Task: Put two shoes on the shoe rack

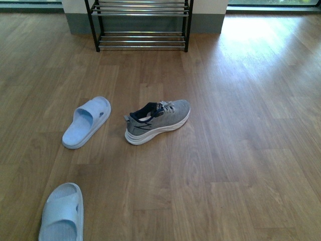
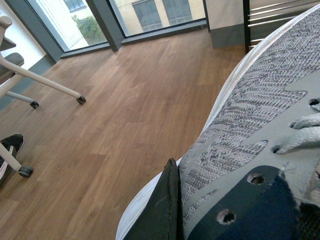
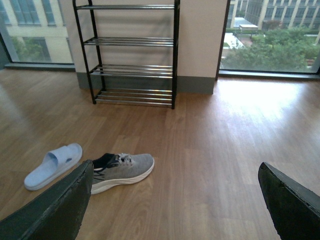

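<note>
A gray knit sneaker [image 2: 255,120] with a white sole fills the left wrist view, and my left gripper [image 2: 182,210] is shut on it, one dark finger [image 2: 162,215] pressed to its side. Neither arm shows in the front view. A second gray sneaker [image 1: 158,120] [image 3: 122,171] lies on its sole mid-floor. The shoe rack [image 1: 140,25] [image 3: 131,55], black frame with chrome bars, stands against the far wall, and its edge [image 2: 280,12] shows past the held sneaker. My right gripper [image 3: 175,202] is open above the floor, holding nothing.
Two light blue slippers [image 1: 86,122] [image 1: 62,213] lie left of the floor sneaker; one slipper [image 3: 52,166] shows in the right wrist view. A white wheeled chair base [image 2: 40,82] and a black shoe [image 2: 10,145] stand by the windows.
</note>
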